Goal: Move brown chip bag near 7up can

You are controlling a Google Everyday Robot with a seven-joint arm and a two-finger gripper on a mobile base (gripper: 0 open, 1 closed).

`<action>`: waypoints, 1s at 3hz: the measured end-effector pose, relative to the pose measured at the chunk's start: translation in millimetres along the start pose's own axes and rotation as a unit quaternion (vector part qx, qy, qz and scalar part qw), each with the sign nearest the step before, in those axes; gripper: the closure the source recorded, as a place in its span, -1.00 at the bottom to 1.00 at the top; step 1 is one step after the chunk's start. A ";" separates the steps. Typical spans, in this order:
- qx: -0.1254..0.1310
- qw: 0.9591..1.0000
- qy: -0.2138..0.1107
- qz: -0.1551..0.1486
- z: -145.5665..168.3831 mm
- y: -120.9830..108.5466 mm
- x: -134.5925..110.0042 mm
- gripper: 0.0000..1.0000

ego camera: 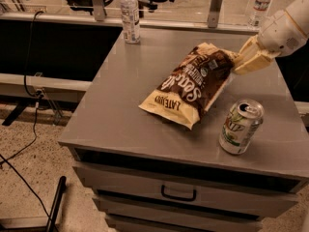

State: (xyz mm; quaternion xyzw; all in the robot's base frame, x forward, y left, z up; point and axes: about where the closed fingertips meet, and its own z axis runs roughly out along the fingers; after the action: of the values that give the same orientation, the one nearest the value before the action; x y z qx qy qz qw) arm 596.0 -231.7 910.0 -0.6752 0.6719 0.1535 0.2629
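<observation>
The brown chip bag (190, 85) lies on the grey cabinet top (125, 105), its far end raised. It has a dark brown middle with white lettering and tan-yellow ends. My gripper (237, 62) is at the bag's upper right corner, shut on that corner and holding it up. The 7up can (240, 126) stands upright on the cabinet top, just to the right of the bag's near end, a small gap apart.
A clear plastic water bottle (130, 14) stands at the cabinet's back left. Another bottle (260, 4) stands on the ledge behind at the right. The cabinet has drawers (178, 193) in front. Cables lie on the floor at left.
</observation>
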 end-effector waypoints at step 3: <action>0.000 1.000 0.000 -0.007 -21.8 35.9 22.9 0.71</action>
State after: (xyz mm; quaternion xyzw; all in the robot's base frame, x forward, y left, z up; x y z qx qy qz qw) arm 558.5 -261.5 909.6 -0.6799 0.6671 0.1519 0.2640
